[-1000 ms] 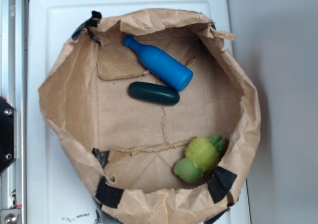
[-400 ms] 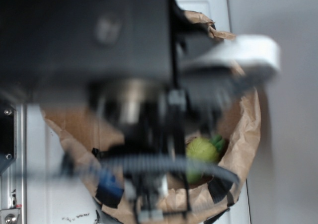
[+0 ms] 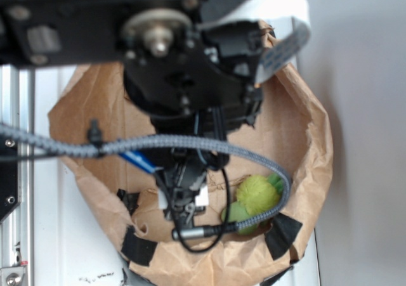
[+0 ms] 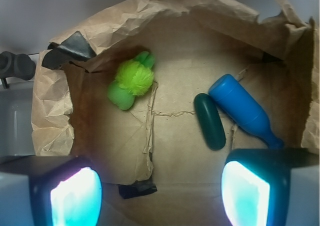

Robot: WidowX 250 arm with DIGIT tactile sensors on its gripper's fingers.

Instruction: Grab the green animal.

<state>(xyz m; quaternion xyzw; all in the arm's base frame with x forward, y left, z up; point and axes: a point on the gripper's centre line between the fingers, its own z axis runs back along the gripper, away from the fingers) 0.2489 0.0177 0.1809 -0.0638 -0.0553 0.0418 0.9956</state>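
prob. a robot lab; metal rail [image 3: 14, 140], white bin lid [image 3: 57, 248], taped paper bag [image 4: 55, 105] as test arena

The green animal [image 4: 131, 81] is a small soft toy with a fuzzy yellow-green ball body, a smooth pale-green rounded head and darker green nubs. It lies on its side, unheld, against the crumpled wall [image 3: 315, 172].
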